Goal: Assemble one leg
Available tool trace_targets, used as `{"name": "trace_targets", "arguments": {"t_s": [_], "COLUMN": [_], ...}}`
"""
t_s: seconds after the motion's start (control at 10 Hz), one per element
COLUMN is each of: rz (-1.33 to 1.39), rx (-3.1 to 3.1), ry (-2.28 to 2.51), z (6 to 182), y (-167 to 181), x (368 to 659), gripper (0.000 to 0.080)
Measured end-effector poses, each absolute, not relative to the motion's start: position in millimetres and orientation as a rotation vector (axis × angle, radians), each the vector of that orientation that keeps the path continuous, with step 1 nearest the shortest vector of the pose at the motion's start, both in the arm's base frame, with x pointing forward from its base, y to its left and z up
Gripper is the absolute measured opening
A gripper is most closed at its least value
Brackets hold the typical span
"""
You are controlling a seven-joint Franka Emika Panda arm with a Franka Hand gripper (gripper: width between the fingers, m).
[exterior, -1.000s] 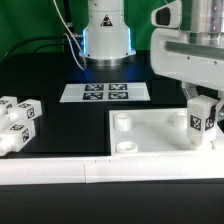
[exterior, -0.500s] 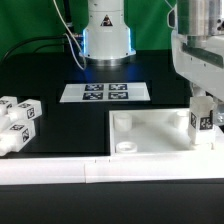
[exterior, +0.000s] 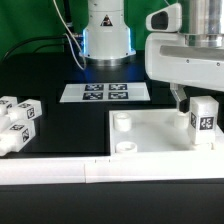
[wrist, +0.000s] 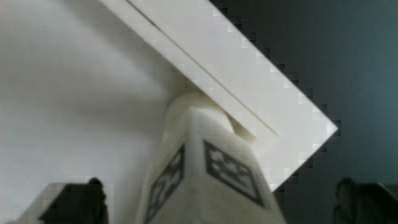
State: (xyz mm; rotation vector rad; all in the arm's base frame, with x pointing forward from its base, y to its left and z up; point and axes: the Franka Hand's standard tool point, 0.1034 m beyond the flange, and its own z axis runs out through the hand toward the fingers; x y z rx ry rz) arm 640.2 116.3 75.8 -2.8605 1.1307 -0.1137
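Note:
One leg (exterior: 204,121), a chunky white post with black-and-white tags, stands upright at the corner of the wide white panel (exterior: 150,131) on the exterior view's right. My gripper (exterior: 199,101) hangs right over it, its white hand body filling the upper right. In the wrist view the leg (wrist: 210,160) rises between my two dark fingers (wrist: 73,203), which stand wide apart on either side with gaps to the leg. The gripper (wrist: 217,206) is open. The panel's edge (wrist: 231,70) shows below the leg.
Several loose legs (exterior: 20,117) lie at the exterior view's left edge. The marker board (exterior: 105,92) lies in front of the robot base (exterior: 107,35). A white rail (exterior: 60,171) runs along the table's front edge.
The hand has turned about its vertical axis over the leg and now shows its broad side. The leg stays standing at the panel's corner.

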Motion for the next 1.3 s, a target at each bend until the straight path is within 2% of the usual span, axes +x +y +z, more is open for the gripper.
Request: {"name": "trace_targets", "arguments": {"t_s": [0.1, 0.3, 0.4, 0.5, 0.6, 0.7, 0.8, 0.9, 1.1, 1.3], "rz": [-0.119, -0.147, -0.145, -0.145, -0.145, -0.144, -0.144, -0.143, -0.142, -0.136], "rx": [-2.925, -3.131, -3.141, -3.13, -3.127, -3.122, -3.106, -3.078, -3.018, -2.861], "ry": [0.992, 0.336, 0.233, 0.332, 0.346, 0.382, 0.477, 0.605, 0.829, 1.264], "z": [75.8, 78.8, 78.3, 78.0, 78.0, 77.9, 77.7, 77.6, 77.5, 76.7], "y": [115.8, 113.7, 110.4, 111.1, 111.0, 110.9, 111.2, 111.5, 111.1, 110.5], "x": [640.0, 642.8, 643.3, 643.0, 643.0, 643.0, 642.9, 642.8, 642.7, 641.4], "gripper": [0.0647, 0.0649, 0.0649, 0.0612, 0.0612, 0.042, 0.042, 0.0285, 0.0285, 0.0285]}}
